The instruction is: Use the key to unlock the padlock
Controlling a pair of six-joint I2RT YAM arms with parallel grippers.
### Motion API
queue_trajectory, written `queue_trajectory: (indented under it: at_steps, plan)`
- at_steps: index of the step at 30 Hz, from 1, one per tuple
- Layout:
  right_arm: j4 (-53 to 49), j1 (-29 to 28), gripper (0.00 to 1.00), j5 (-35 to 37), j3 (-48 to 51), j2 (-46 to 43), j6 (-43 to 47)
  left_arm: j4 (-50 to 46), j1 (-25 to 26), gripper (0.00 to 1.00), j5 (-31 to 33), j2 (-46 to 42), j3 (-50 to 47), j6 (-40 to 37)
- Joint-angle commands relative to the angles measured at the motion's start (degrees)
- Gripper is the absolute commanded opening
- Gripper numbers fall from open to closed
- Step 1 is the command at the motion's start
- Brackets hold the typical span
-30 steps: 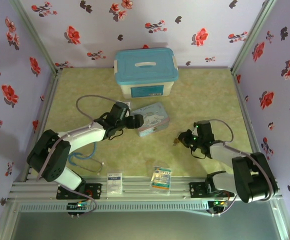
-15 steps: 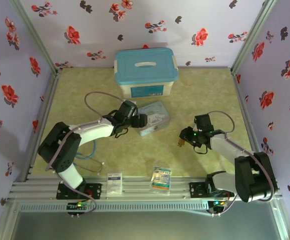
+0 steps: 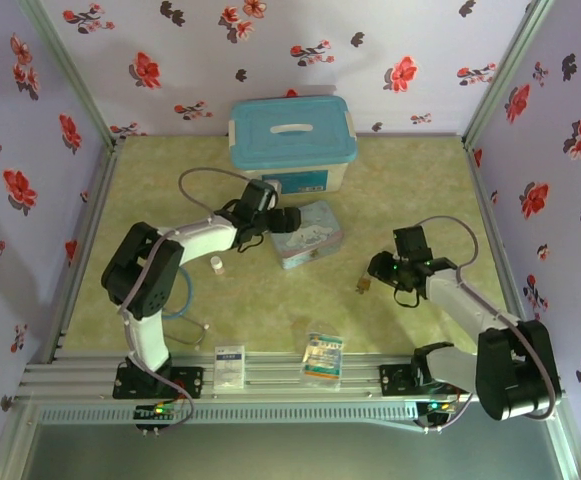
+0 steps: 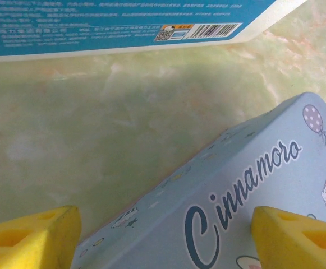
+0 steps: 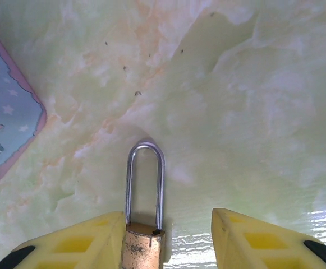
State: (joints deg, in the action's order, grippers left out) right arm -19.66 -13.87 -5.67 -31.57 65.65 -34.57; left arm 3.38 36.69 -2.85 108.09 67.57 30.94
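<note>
The small brass padlock (image 5: 143, 246) lies on the table with its thin metal shackle (image 5: 145, 179) pointing away from me. My right gripper (image 5: 168, 238) stands open around it. The lock's body rests against the left finger (image 5: 78, 241), and a wide gap separates it from the right finger. In the top view the padlock (image 3: 363, 286) sits just in front of the right gripper (image 3: 375, 272). My left gripper (image 3: 288, 220) hangs open over the back left corner of the cartoon tin (image 4: 235, 196), holding nothing. The key is out of view.
A blue-lidded box (image 3: 292, 145) stands behind the tin (image 3: 310, 235). A small white bottle (image 3: 216, 264) and a blue stethoscope (image 3: 180, 305) lie beside the left arm. Two packets (image 3: 230, 365) (image 3: 324, 358) rest on the front rail. Flowered walls enclose three sides.
The right gripper has opened and let the padlock down onto the table. The left arm has swung back and to the right, over the tin.
</note>
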Motion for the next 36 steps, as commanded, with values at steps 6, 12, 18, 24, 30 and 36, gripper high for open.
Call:
queue_trajectory:
  at_steps: [6, 12, 18, 24, 30, 36]
  plan:
    - [-0.22, 1.14, 0.57, 8.99, -1.98, -6.9, 1.96, -3.64, -0.17, 0.81, 5.22, -3.09, 7.52, -3.87]
    - [-1.28, 4.02, 0.84, 19.98, -6.25, -9.07, 7.51, -4.47, -0.12, 0.86, 9.15, -16.4, 3.5, -7.93]
    - [12.55, 4.99, 0.99, 35.64, -2.19, -8.95, 19.8, -5.06, -7.05, 1.0, 21.69, -33.94, -8.62, -17.22]
    - [32.35, 9.06, 0.99, 36.54, 4.81, -1.78, 26.59, -2.17, -23.8, 1.0, 23.51, -41.35, -22.41, -21.9]
    - [52.23, 13.69, 0.98, 28.52, 12.46, 4.03, 25.93, 12.65, -32.35, 1.0, 22.35, -42.24, -36.18, -26.52]
    - [68.19, 14.62, 0.98, 22.49, 14.72, 11.05, 25.78, 28.93, -34.63, 1.0, 17.98, -32.91, -41.04, -29.68]
